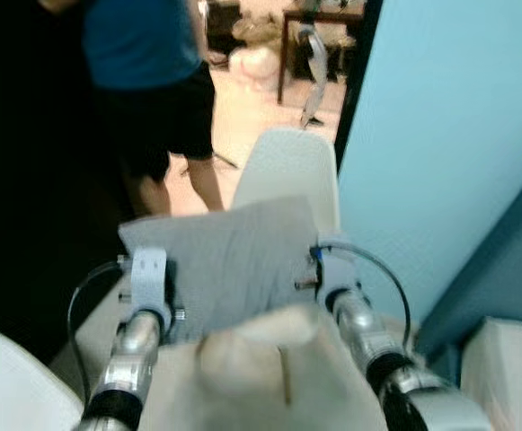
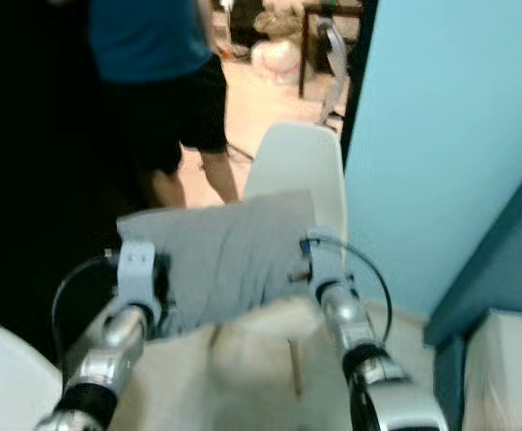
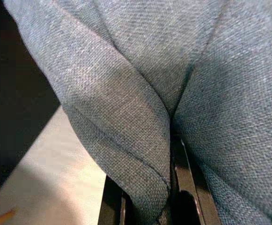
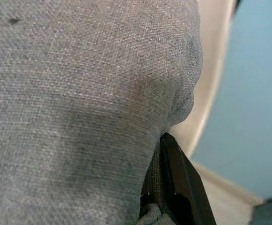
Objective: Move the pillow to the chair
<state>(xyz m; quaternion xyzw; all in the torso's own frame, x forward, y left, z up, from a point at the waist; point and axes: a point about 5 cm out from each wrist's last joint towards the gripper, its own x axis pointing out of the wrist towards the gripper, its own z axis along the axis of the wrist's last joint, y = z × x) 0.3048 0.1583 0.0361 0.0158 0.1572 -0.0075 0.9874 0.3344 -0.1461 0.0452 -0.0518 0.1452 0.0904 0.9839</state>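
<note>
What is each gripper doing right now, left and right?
Left gripper: closed on a fold of the grey pillow.
Right gripper: closed on the pillow's other side.

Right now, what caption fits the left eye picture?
Both grippers, left and right, carry a gray pillow toward a white chair.

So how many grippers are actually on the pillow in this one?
2. The left gripper pinches a fold at the grey pillow's left edge; the right gripper grips its right edge, beside the white chair. Both sets of fingertips are buried in fabric.
</note>
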